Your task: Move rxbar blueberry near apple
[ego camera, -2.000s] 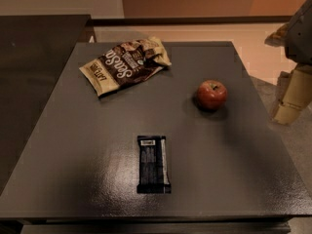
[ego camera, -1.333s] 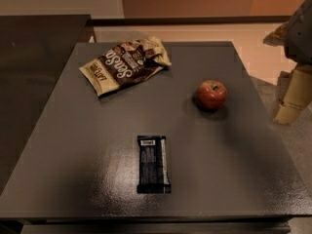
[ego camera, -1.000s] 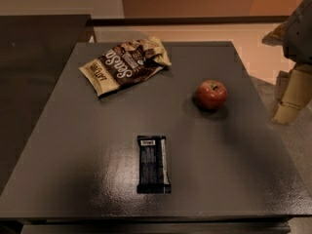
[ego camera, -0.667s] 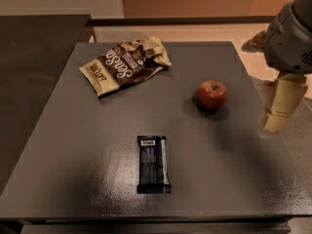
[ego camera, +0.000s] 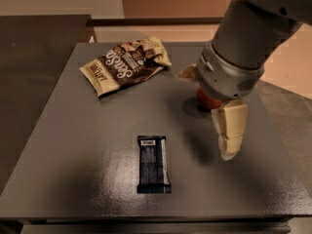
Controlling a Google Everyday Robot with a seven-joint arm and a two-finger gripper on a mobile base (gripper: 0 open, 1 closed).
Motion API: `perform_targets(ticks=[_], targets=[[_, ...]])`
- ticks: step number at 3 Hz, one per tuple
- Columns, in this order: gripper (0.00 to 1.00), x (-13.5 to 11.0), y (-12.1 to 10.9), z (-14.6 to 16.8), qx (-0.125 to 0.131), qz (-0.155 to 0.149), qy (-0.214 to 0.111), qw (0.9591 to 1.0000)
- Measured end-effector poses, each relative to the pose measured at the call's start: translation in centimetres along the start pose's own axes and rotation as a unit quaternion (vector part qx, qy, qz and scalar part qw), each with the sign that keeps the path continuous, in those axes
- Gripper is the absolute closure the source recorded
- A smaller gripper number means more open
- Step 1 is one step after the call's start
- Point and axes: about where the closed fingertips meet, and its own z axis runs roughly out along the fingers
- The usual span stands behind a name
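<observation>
The rxbar blueberry (ego camera: 153,163), a flat dark navy bar with a small white label, lies lengthwise on the dark grey table (ego camera: 73,145), front of centre. The apple (ego camera: 206,101) is mostly hidden behind my arm; only a red sliver shows, right of centre. My gripper (ego camera: 210,117) hangs over the apple, up and to the right of the bar. It is open and empty. One cream finger (ego camera: 229,130) points down toward the table and the other (ego camera: 187,72) shows left of the wrist.
A brown-and-cream snack bag (ego camera: 124,65) with white lettering lies at the table's back left. The table's right edge (ego camera: 287,160) runs close beside the gripper, with floor beyond. A darker counter (ego camera: 34,57) stands to the left.
My arm has swung in from the right edge over the table and now covers most of the apple. The bar, apple and snack bag have not moved.
</observation>
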Motion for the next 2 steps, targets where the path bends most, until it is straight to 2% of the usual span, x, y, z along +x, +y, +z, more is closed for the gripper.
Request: perform_targets(ticks=[1,2], targets=[[0.00,-3.4,-0.2,2.7,-0.022,-0.082,-0.016,0.9963],[0.00,-6.0,-0.4,5.0,-0.038,-0.149,-0.026,0.9878]])
